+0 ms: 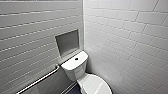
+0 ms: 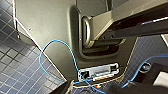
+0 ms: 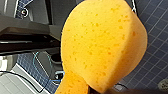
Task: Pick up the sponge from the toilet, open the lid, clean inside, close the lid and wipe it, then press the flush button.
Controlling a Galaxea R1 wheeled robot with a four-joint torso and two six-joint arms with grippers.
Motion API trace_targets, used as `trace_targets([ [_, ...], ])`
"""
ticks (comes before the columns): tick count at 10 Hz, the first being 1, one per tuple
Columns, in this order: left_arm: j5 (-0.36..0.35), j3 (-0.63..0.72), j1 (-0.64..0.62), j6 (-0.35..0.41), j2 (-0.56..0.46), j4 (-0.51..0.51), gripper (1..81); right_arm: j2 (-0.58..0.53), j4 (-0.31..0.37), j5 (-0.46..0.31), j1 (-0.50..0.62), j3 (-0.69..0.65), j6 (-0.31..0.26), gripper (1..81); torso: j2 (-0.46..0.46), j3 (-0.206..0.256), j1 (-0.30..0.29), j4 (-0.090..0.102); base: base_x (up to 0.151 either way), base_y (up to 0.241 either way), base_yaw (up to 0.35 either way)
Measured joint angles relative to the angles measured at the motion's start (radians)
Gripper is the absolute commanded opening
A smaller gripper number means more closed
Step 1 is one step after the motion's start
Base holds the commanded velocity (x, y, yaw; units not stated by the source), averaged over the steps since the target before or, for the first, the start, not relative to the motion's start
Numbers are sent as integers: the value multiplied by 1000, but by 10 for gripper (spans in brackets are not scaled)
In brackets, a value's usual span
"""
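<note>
The right hand (image 3: 96, 90) is gripping the orange sponge (image 3: 102, 42). On the toilet (image 1: 75, 68), the lid (image 1: 94, 85) is lying shut, with the flush button (image 1: 76, 59) behind it. The left hand is open and empty.

One toilet (image 1: 75, 69), one lid (image 1: 97, 85), one flush button (image 1: 76, 59), one grab rail (image 1: 40, 80), one niche (image 1: 67, 43) — and one sponge (image 3: 102, 45).

dark tiled floor (image 2: 11, 75), white toilet (image 1: 83, 75) on it
</note>
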Motion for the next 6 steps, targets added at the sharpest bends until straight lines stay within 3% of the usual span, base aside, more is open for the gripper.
trace_targets([
  [4,0,-2,6,0,-1,0,811,19,-5,-4,-3,-3,0,10,128,39,-81,0,0,0,0],
  [6,8,-2,12,0,0,0,811,18,-6,-14,-5,-9,0,10,161,45,-91,0,0,0,0],
])
